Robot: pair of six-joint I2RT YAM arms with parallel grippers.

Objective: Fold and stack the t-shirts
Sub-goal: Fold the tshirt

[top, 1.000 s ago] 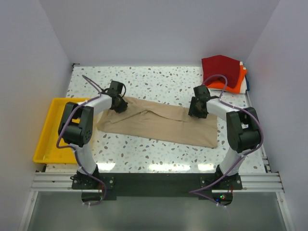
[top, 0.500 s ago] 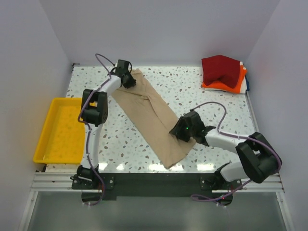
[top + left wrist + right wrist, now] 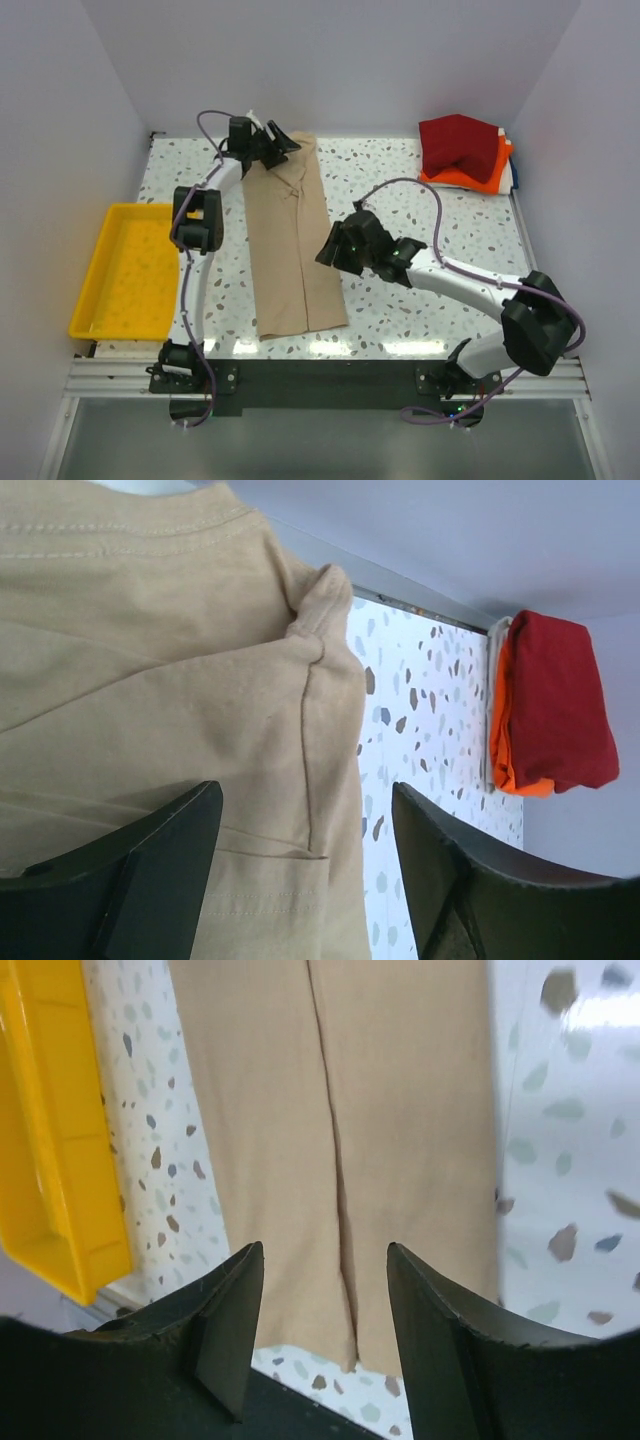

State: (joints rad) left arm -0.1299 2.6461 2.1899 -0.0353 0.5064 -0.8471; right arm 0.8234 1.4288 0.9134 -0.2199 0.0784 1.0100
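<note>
The tan t-shirt (image 3: 292, 240) lies folded into a long strip that runs from the far edge of the table to the near edge. My left gripper (image 3: 278, 141) hovers open over its far end, and the cloth (image 3: 180, 660) lies loose below the spread fingers (image 3: 150, 880), not pinched. My right gripper (image 3: 331, 248) stands open at the strip's right edge near its middle, looking down on the near end of the tan t-shirt (image 3: 340, 1150). The dark red t-shirt (image 3: 458, 144) lies folded on the orange t-shirt (image 3: 482, 179) at the far right corner.
A yellow tray (image 3: 128, 270) sits on the table's left side, close to the tan strip, and shows as the yellow tray (image 3: 45, 1150) in the right wrist view. The folded red t-shirt (image 3: 556, 705) and orange t-shirt (image 3: 503, 735) lie against the back wall.
The tan t-shirt has swung from lying across the table to lying front to back. The left gripper carried its end to the far edge and opened. The right gripper moved left.
</note>
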